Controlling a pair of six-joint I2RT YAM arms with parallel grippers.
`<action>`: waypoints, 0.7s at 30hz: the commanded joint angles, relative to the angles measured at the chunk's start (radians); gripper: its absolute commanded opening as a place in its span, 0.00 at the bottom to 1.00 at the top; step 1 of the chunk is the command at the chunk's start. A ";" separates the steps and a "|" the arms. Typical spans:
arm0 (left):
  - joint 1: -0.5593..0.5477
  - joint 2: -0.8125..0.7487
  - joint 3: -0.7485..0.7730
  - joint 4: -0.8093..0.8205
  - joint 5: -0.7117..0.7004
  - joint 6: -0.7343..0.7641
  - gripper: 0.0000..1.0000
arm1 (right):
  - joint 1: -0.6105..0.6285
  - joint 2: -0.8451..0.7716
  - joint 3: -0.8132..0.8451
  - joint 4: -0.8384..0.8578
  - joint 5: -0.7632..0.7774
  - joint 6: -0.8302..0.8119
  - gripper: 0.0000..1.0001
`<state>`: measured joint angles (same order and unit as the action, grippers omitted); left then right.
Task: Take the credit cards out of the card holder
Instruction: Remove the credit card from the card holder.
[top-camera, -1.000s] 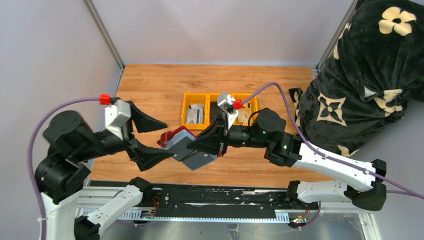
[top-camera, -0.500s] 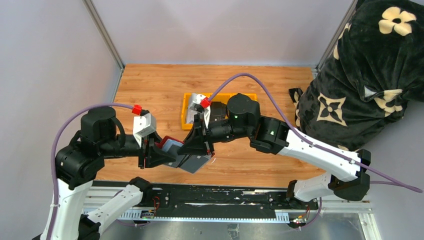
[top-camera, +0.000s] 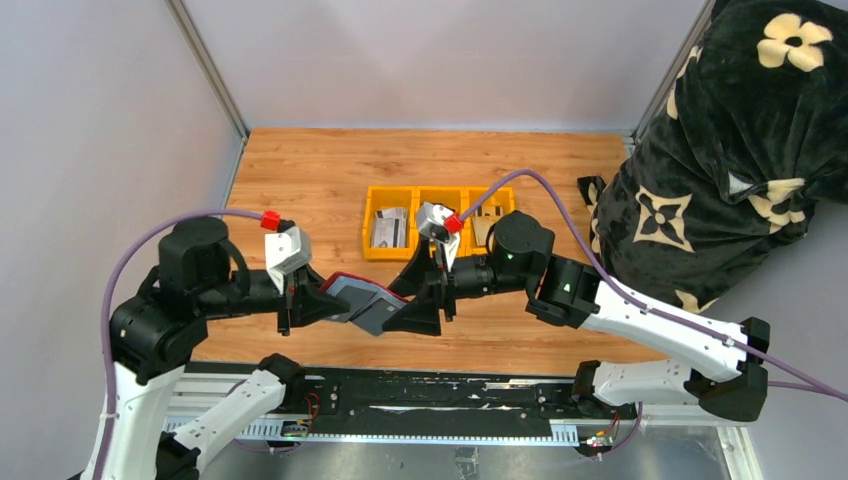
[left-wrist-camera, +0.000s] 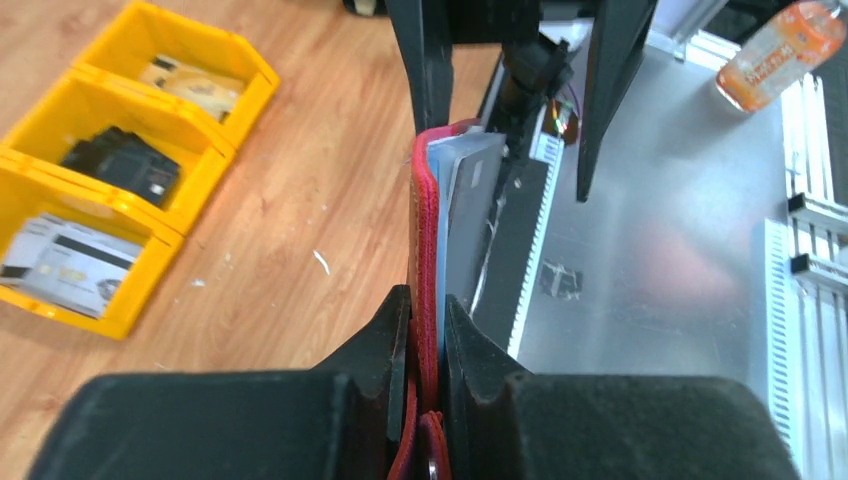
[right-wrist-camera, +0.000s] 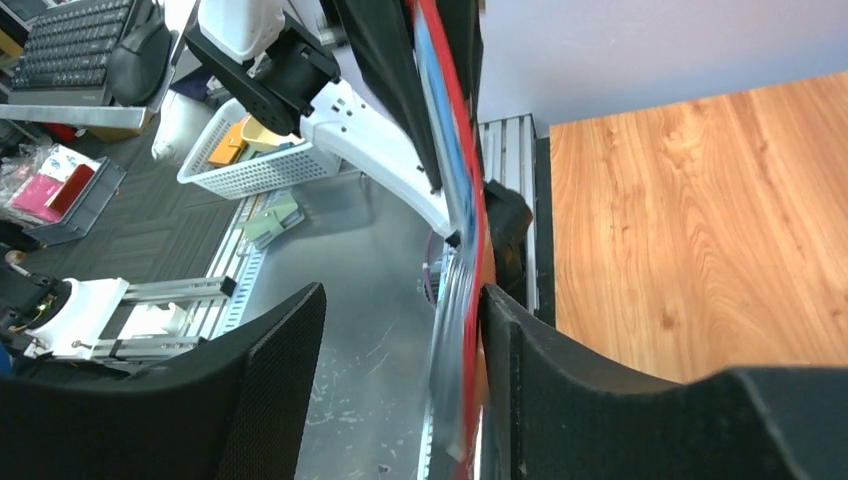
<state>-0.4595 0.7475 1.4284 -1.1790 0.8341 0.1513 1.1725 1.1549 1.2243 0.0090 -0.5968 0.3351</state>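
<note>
The left jaws are clamping shut on one end of the maroon card holder (left-wrist-camera: 422, 220), carrying it on edge in the air over the near edge of the wooden worktop (top-camera: 300, 170). I'm reading that as bracing it so the other arm has something firm to pull against. The grey credit cards (left-wrist-camera: 470, 180) are sticking out of the holder's far end, beyond the left jaws and pointing straight in between the right jaws. Those right jaws are standing apart, straddling the projecting cards and the holder's red edge. The stack is lying close against one jaw with a wide gap to the other, and nothing is being gripped there. To me that looks like lining up for a pinch on the cards alone. Past the right jaws, a yellow three-bin tray (top-camera: 400, 190) is sitting on the worktop, holding a striped card in one bin, a dark object in the middle and tan pieces in the last, so it is likely the drop spot. Grey walls are closing in the worktop, and a black flowered blanket (top-camera: 740, 150) is slumping beside the right arm
</note>
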 joint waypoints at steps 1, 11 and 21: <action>0.004 -0.058 0.026 0.210 -0.044 -0.104 0.00 | -0.001 -0.065 -0.116 0.110 0.001 0.034 0.61; 0.004 -0.108 -0.023 0.238 -0.064 -0.097 0.35 | 0.006 -0.002 0.121 -0.210 0.164 -0.044 0.02; 0.004 -0.274 -0.299 0.456 -0.332 -0.079 0.99 | 0.214 0.260 0.620 -0.835 0.770 -0.397 0.00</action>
<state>-0.4595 0.5072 1.1744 -0.8658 0.6411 0.0750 1.3041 1.3117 1.6890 -0.5304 -0.1505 0.1062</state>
